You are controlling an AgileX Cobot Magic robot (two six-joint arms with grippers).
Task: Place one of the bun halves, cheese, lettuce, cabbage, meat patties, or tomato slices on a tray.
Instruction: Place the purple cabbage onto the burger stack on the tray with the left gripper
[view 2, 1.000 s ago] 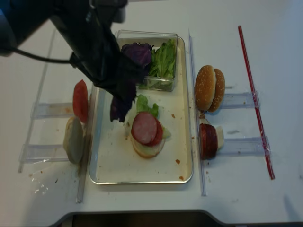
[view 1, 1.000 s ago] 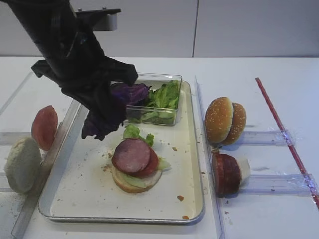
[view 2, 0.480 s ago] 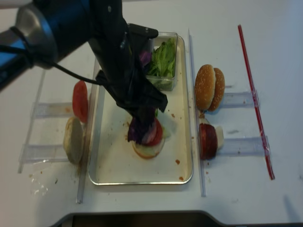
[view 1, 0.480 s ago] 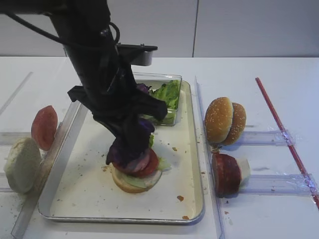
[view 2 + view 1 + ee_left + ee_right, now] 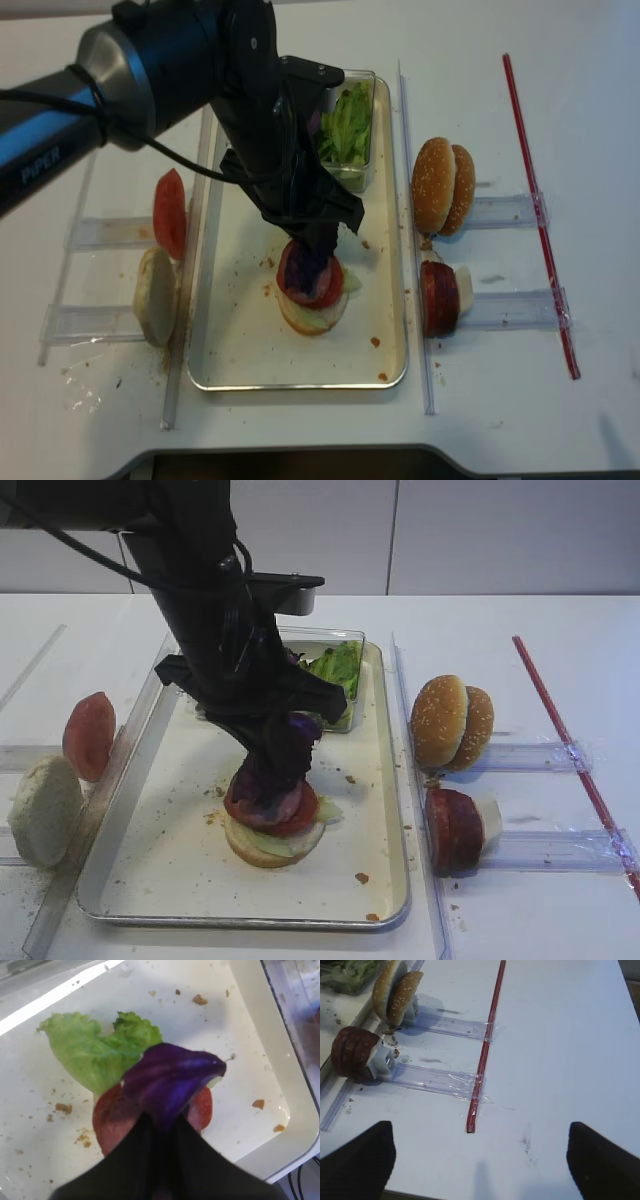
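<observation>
Left claw (image 5: 161, 1125): we see it clenched on the cabbage (image 5: 167, 1082) — the two black fingers (image 5: 131, 1152) pinch the leaf's upper part, directly above the stack on the tray (image 5: 385, 810).
Cabbage: a dark purple glossy leaf, hanging from the claw and draped against the top of the stack; we cannot tell whether its full weight rests there.
Stack: near the middle of the tray we see a bun base (image 5: 262, 848), pale slices above it, red round slices (image 5: 112, 1115) on top, and a lettuce (image 5: 95, 1047) leaf poking out on the far side.
Tray: a shallow metal tray with a cream floor scattered with crumbs, lying on the white counter (image 5: 520, 920).
Clear box (image 5: 350, 130): at the far end of the tray, holding more green leaves.
Right of the tray: sesame bun halves (image 5: 452, 720) stand on edge in a clear holder (image 5: 545, 755); nearer to us a dark red patty (image 5: 455, 828) with a white piece stands in a second holder; a red strip (image 5: 570, 745) runs beyond them.
Left of the tray: a red slice (image 5: 90, 735) and a pale round bun piece (image 5: 43, 810) stand on edge.
Right claw (image 5: 480, 1160): released — we see its two dark fingertips (image 5: 360, 1160) spread wide over bare counter, well to the right of the tray, gripping nothing.
</observation>
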